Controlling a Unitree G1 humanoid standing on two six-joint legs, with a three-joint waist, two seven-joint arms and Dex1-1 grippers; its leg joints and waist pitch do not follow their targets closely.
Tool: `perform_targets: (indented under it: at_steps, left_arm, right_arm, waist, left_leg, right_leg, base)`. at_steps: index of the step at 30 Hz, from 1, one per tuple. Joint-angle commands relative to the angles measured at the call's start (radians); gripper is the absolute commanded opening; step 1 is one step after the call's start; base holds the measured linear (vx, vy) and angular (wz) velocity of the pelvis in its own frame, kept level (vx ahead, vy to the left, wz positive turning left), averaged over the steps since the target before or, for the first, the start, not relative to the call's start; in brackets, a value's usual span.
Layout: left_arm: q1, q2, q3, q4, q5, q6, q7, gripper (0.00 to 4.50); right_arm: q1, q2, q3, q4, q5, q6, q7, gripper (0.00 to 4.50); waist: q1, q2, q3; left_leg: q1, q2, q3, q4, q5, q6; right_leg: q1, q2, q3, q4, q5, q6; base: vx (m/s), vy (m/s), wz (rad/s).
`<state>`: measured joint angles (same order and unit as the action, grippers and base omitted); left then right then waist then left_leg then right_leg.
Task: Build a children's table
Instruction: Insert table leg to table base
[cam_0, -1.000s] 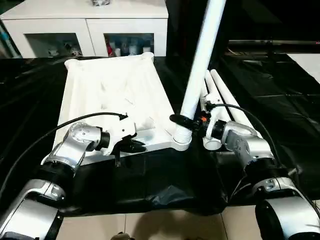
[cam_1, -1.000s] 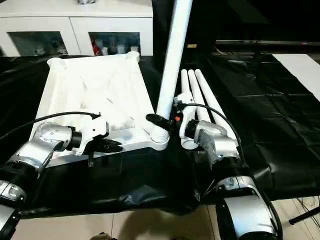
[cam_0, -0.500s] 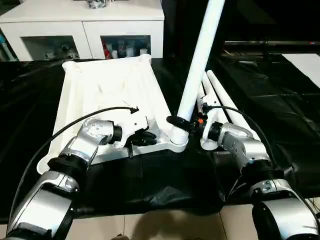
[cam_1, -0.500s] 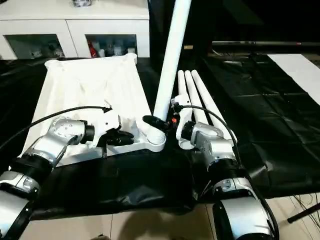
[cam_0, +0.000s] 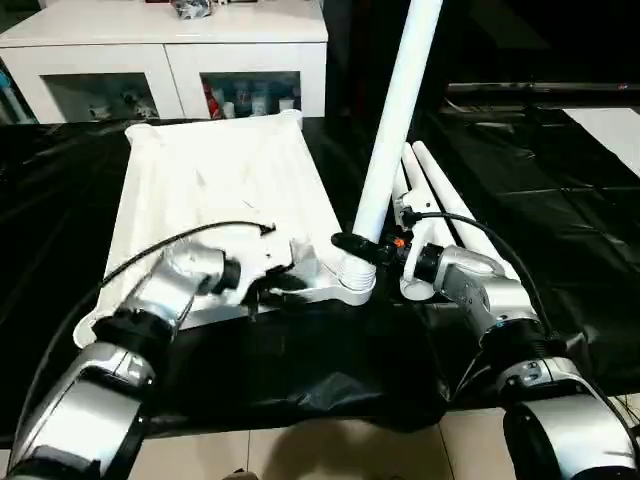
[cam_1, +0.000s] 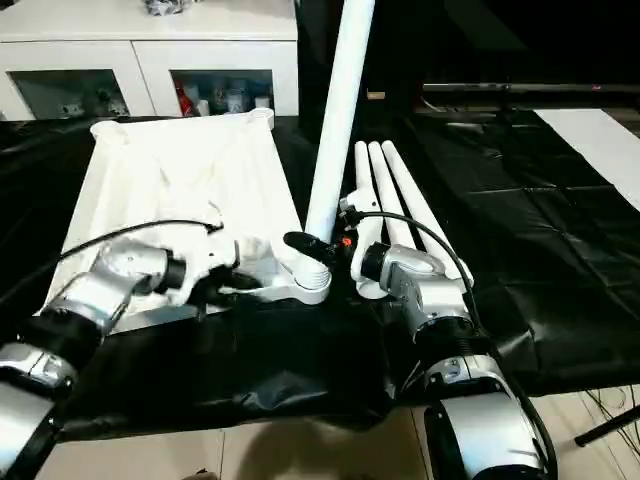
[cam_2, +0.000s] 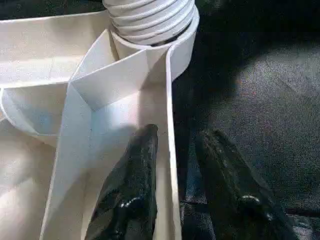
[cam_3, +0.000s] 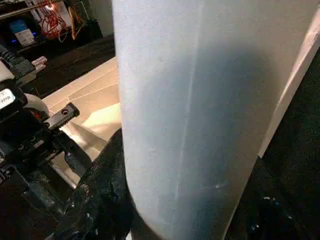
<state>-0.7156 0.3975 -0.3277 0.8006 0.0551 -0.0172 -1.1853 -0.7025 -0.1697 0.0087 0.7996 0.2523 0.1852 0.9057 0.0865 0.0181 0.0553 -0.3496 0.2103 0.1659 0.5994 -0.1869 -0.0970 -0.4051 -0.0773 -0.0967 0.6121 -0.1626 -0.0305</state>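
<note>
From the head views, the table top (cam_0: 215, 200) lies underside up on a black sheet (cam_0: 330, 370). The left pincer (cam_0: 283, 284) sits at the top's near edge, just beside the corner socket (cam_0: 352, 285). A leg (cam_0: 393, 125) stands upright in that socket, leaning slightly. The right pincer (cam_0: 362, 247) is clenched on the leg just above the socket, one black finger (cam_1: 300, 243) wrapping the side toward the left pincer. Three more legs (cam_1: 385, 195) lie side by side on the sheet, just behind the right pincer's wrist. A white cabinet (cam_0: 170, 60) with glass doors stands well beyond the top.

In the left wrist view, the left pincer (cam_2: 175, 150) is released but straddles the top's thin rim (cam_2: 171, 125): one finger (cam_2: 132, 185) inside the ribbed tray, the other outside over the sheet, neither clearly pressing the rim. Straight ahead of it is the socket with the leg's ridged end (cam_2: 150, 17) seated in it.

In the right wrist view, the leg (cam_3: 200, 110) stands between the pincer's fingers, with one dark finger (cam_3: 102, 190) tight against its side. Past the leg is the left arm's black wrist hardware (cam_3: 30, 145).
</note>
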Motion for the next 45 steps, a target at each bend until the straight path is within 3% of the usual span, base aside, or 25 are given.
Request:
perform_targets:
  at_steps: [1, 4, 10, 20, 28, 36, 45]
  left_arm:
    - [-0.005, 0.004, -0.008, 0.002, 0.026, -0.011, 0.025, 1.48]
    - [-0.012, 0.002, -0.007, 0.023, 0.037, -0.018, 0.055, 1.5]
    - [-0.021, -0.006, 0.001, 0.042, 0.035, -0.027, 0.049, 0.82]
    - [-0.015, -0.01, -0.005, 0.049, 0.039, -0.031, 0.028, 0.03]
    - [-0.009, -0.019, 0.028, 0.043, 0.002, -0.057, 0.005, 0.0]
    - [0.03, -0.031, 0.083, 0.009, -0.059, -0.072, 0.013, 0.0]
    - [0.079, -0.012, 0.068, -0.018, -0.036, -0.077, -0.001, 0.0]
  right_arm:
    - [0.002, -0.002, 0.019, 0.03, -0.029, 0.001, -0.007, 1.86]
    - [0.002, -0.002, 0.018, 0.032, -0.03, -0.001, -0.006, 1.86]
    - [0.001, -0.006, 0.018, 0.034, -0.035, -0.006, -0.001, 1.86]
    - [-0.002, -0.019, 0.039, 0.033, -0.058, -0.008, 0.026, 1.86]
    - [-0.017, -0.037, 0.056, 0.054, -0.076, -0.004, 0.055, 1.86]
    - [-0.006, -0.038, 0.043, 0.052, -0.066, -0.002, 0.044, 1.86]
    - [-0.001, -0.036, 0.046, 0.05, -0.071, -0.006, 0.051, 1.86]
  waist:
    - [-0.001, 0.015, -0.073]
    - [-0.003, 0.015, -0.072]
    - [-0.002, 0.019, -0.072]
    - [-0.004, 0.015, -0.069]
    - [-0.002, 0.013, -0.071]
    - [-0.003, 0.016, -0.069]
    - [-0.003, 0.016, -0.069]
  left_leg:
    - [0.001, 0.015, 0.0, -0.07, -0.236, 0.018]
    - [0.002, 0.014, 0.0, -0.07, -0.244, 0.019]
    - [0.004, 0.015, -0.002, -0.072, -0.26, 0.016]
    - [0.005, 0.015, -0.001, -0.073, -0.275, 0.017]
    - [0.002, 0.016, 0.001, -0.073, -0.245, 0.025]
    - [0.001, 0.016, 0.001, -0.074, -0.249, 0.028]
    - [0.001, 0.017, 0.002, -0.076, -0.234, 0.036]
  right_leg:
    - [0.058, -0.062, 0.047, -0.084, -0.329, -0.181]
    - [0.058, -0.061, 0.046, -0.085, -0.333, -0.178]
    - [0.057, -0.061, 0.045, -0.088, -0.343, -0.178]
    - [0.055, -0.063, 0.046, -0.091, -0.371, -0.176]
    - [0.056, -0.062, 0.048, -0.087, -0.33, -0.188]
    - [0.056, -0.063, 0.047, -0.091, -0.363, -0.176]
    - [0.054, -0.063, 0.048, -0.091, -0.367, -0.169]
  base:
    - [0.0, 0.0, 0.0]
    - [0.0, 0.0, 0.0]
    - [0.0, 0.0, 0.0]
    - [0.0, 0.0, 0.0]
    - [0.0, 0.0, 0.0]
    - [0.0, 0.0, 0.0]
    - [0.0, 0.0, 0.0]
